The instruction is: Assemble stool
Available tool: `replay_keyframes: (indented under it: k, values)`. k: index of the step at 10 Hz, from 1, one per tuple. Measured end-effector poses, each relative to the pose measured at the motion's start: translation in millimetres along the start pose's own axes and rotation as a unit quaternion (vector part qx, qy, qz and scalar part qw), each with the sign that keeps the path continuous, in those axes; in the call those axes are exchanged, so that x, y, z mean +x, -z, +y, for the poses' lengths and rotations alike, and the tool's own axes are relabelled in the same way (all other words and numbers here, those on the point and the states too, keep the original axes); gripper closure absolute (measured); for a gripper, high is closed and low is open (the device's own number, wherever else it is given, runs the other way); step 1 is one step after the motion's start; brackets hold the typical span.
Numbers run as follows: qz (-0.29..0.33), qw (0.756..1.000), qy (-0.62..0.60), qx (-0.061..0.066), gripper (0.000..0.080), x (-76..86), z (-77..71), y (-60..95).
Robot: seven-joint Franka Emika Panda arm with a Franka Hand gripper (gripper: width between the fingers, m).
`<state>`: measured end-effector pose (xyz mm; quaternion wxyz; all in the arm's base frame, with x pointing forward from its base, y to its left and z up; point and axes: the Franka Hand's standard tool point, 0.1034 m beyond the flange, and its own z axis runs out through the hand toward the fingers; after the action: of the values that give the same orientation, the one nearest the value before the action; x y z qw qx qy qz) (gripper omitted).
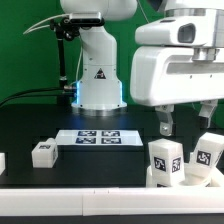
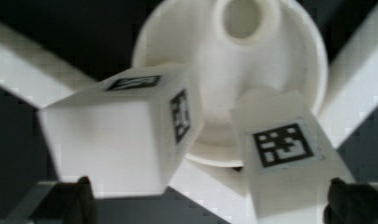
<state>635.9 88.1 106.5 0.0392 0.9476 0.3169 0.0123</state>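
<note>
hand: the hand (image 1: 187, 120) is hanging wide open over the desk's near corner, its fingers (image 1: 167, 124) spread well apart and gripping nothing.
just below: the first standing leg (image 1: 165, 160) and the second standing leg (image 1: 207, 154) are sticking up side by side under the fingers, near them but not touching.
seat: the seat (image 2: 221, 80) is lying flat beneath both legs, tucked into the corner where the white bars (image 1: 70, 190) are meeting. the legs seem to be rising from its sockets, though how deep they are sitting is not showing.
farther out: the loose leg (image 1: 42, 152) is lying alone on its side on the desk (image 1: 30, 125), well apart toward the exterior view's left, with the marker board (image 1: 98, 137) lying between it and the seat.
handling: all the parts are looking like stiff, light plastic with smooth and probably slippery faces. nothing is looking fragile, but so light a leg is likely tipping or skating away under an off-centre touch.
where to hold: i am judging the loose leg best taken across two flat opposite faces, around mid-length, pads square to those faces so it is not swivelling in the grip. the seat is looking too broad to span across its face, so only its thick rim is offering a hold.
caution: closing on a standing leg is risking twisting it in its socket or nudging the seat off the bars.
</note>
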Motion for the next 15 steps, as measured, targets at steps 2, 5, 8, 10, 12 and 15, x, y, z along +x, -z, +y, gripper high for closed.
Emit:
replay_keyframes:
  k: [2,5,8,10,12,15]
  values:
    - [0.001,1.0,-0.021,-0.001,0.015,7.1,-9.0,-0.4]
    - [0.007,1.0,-0.003,-0.003,0.015,21.8,-23.4,6.0]
    - [0.011,1.0,0.003,-0.009,0.015,16.0,-31.2,-19.5]
    - [0.013,1.0,-0.002,-0.01,0.0274,15.8,-29.2,-21.6]
    - [0.014,1.0,-0.022,-0.011,0.0412,16.1,-28.6,-21.1]
    - [0.015,0.991,-0.13,-0.009,0.0461,16.0,-27.9,-21.0]
